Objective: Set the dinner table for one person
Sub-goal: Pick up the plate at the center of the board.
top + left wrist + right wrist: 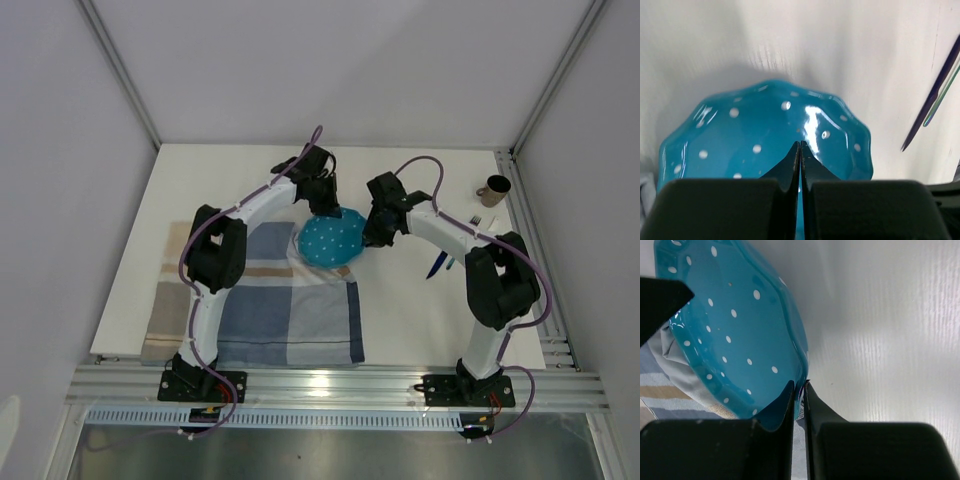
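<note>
A teal plate with white dots [330, 245] [765, 135] [740, 330] sits at the far right corner of the blue-and-beige checked placemat [280, 310] [670, 395] on the white dinner table [420, 310] [840, 50] [880, 340]. My right gripper [375, 235] [799, 385] is shut on the plate's right rim, which runs between its fingers. My left gripper [327, 205] [800, 142] is at the plate's far edge, shut, with its tips together over the plate's inside. The cloth corner is bunched under the plate.
A blue-handled utensil [437, 265] [935, 95] lies on the table right of the plate. A brown mug [492, 190] stands at the far right, with a pale utensil [478, 218] beside it. Aluminium rails [330, 385] edge the table's near side.
</note>
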